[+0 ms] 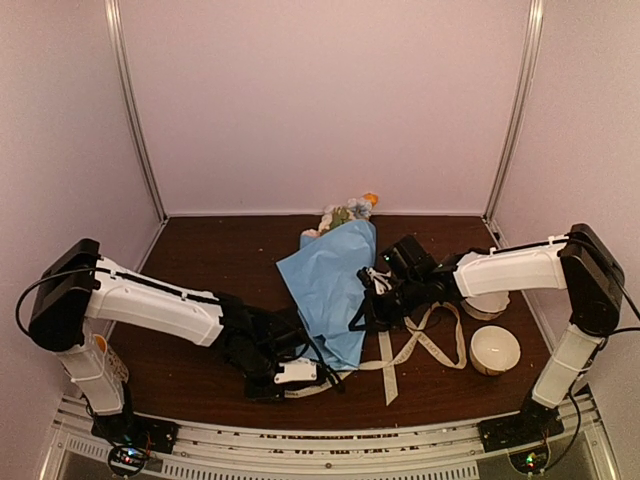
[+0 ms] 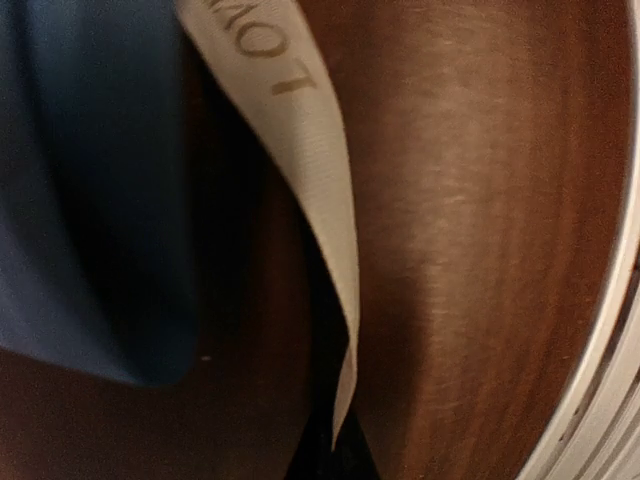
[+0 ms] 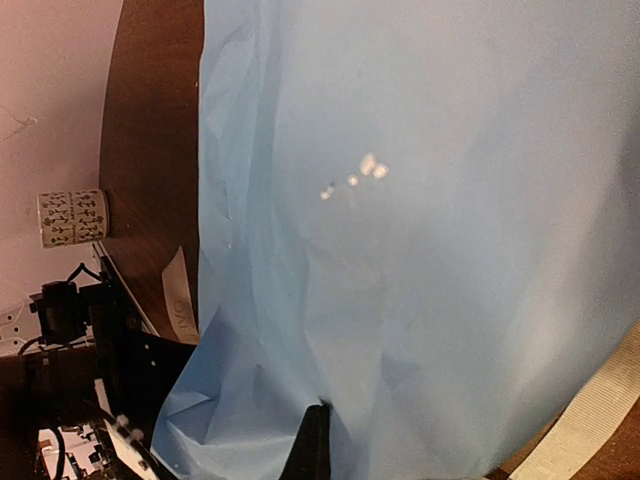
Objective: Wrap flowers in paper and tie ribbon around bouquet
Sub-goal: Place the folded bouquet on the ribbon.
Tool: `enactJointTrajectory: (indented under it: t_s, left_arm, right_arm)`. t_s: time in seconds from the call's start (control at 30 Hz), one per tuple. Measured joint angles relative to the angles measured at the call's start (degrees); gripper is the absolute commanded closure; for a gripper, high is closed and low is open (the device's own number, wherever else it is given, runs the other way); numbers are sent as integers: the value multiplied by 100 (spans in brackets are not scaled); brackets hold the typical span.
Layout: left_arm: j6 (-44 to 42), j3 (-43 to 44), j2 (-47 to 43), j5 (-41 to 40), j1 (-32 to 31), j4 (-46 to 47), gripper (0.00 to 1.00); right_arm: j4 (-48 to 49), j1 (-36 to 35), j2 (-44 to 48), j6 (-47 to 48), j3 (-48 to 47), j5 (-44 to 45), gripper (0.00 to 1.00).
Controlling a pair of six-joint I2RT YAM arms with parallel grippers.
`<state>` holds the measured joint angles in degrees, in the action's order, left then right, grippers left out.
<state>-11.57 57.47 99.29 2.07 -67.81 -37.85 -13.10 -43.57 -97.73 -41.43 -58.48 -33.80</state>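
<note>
Left gripper (image 1: 312, 376): low by the table's (image 1: 220, 262) front edge, jaws together, pinching one end of the ribbon (image 2: 300, 150), which narrows down into its fingers in the wrist view.
Right gripper (image 1: 362, 314): mid-table, jaws together on the blue paper (image 3: 420, 200) at the cone's right edge.
Bouquet (image 1: 335, 285): paper cone lying at the table's centre, narrow tail toward the front edge, wide end toward the back edge.
Flowers (image 1: 350, 212): blooms poking from the wide end, close to the back edge.
Ribbon loops: cream, lettered, lying right of the cone, toward the front edge.
Bowls (image 1: 494, 350): two, white, near the right edge, just beside the ribbon.
</note>
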Motion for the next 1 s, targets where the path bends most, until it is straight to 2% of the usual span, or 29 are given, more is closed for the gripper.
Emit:
enactJointTrajectory:
  t_s: [0.07,0.4,0.7,0.8,1.0]
  left_arm:
    - [212,-4,-4,57,437,-2,100]
    - [726,138,136,9,1598,9,100]
    - [1213,706,409,-382,3836,-7,100]
    - [1381,903,114,-551,4280,-33,100]
    - [1624,1451,-1178,-1025,4846,-44,100]
  right_arm:
    - [-20,61,2,13,2,-35,100]
    - [-74,337,151,140,87,-212,100]
    - [-295,356,140,472,162,-208,100]
    - [-354,369,96,579,175,-177,100]
    - [-393,376,-120,730,212,-85,100]
